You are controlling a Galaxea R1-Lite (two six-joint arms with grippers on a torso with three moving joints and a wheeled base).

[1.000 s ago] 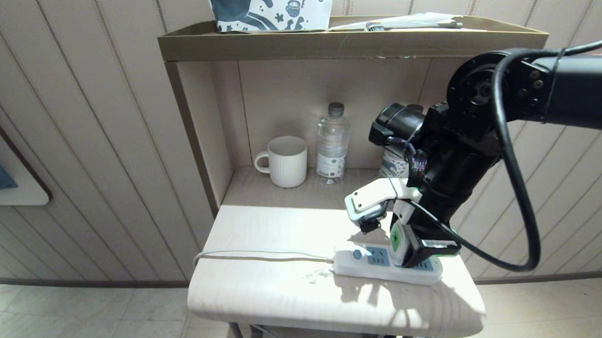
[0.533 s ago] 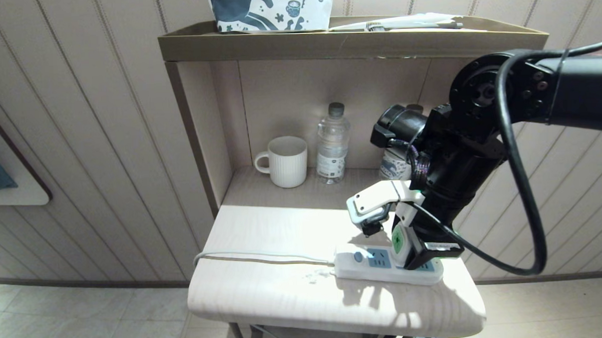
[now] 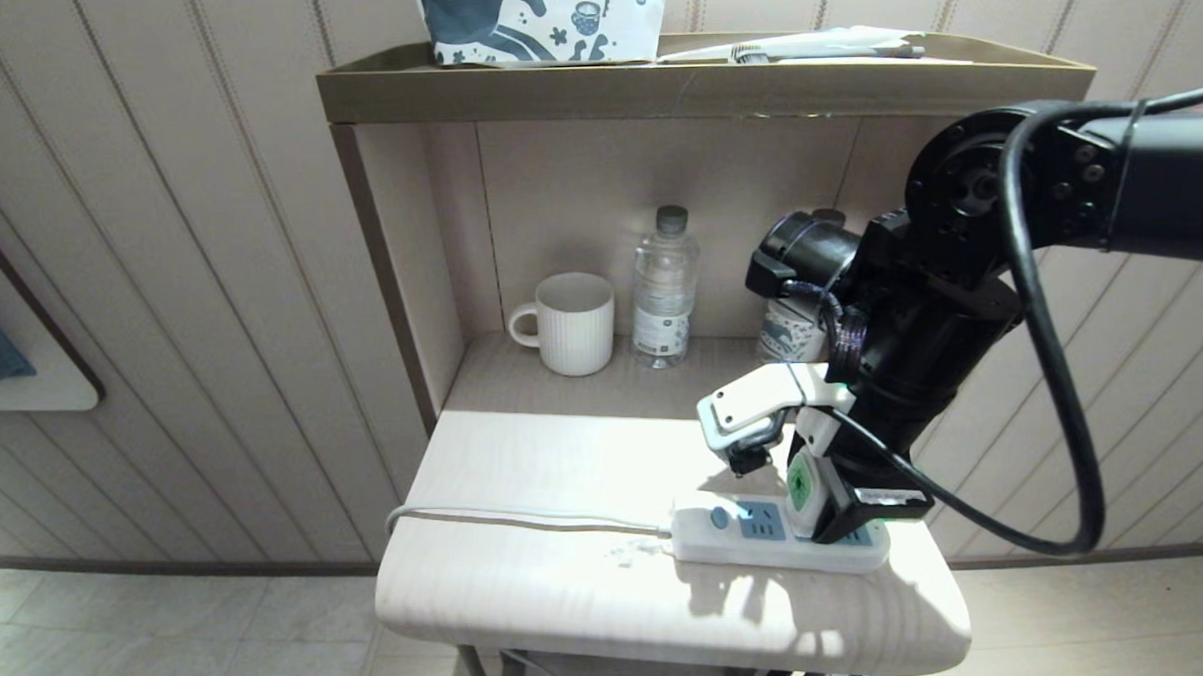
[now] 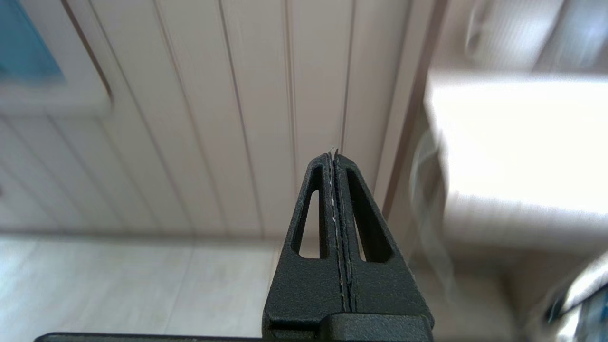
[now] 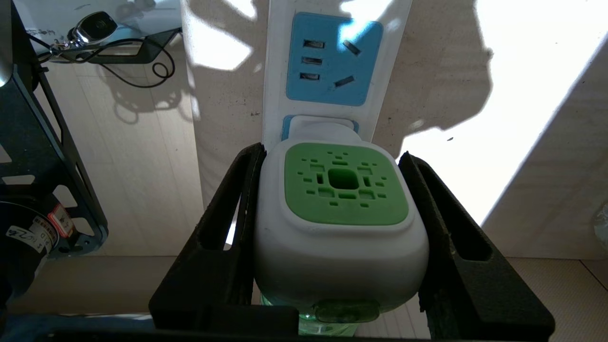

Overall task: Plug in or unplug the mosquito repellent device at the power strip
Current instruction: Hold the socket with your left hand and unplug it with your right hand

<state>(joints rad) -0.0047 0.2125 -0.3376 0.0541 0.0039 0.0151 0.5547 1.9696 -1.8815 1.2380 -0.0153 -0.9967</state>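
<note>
The white power strip (image 3: pixel 739 545) lies near the front right of the small table (image 3: pixel 530 581), its cord (image 3: pixel 518 512) running left. The mosquito repellent device (image 3: pixel 799 483), a white head with a green vented face (image 5: pixel 344 183), stands with its plug in the strip's socket next to a free blue socket (image 5: pixel 332 57). My right gripper (image 5: pixel 331 154) reaches down from the right and is shut on the device's sides. The green bottle barely shows below the head. My left gripper (image 4: pixel 332 153) is shut and empty, low beside the table, facing the panelled wall.
At the back of the shelf niche stand a white ribbed mug (image 3: pixel 573 321), a clear water bottle (image 3: pixel 665 286) and another bottle (image 3: pixel 789 326) partly behind my right arm. The shelf top (image 3: pixel 653 86) overhangs the niche. The table's front edge is close to the strip.
My right arm has drifted slightly to the right with the device in its grip, and the power strip has slid a little the same way.
</note>
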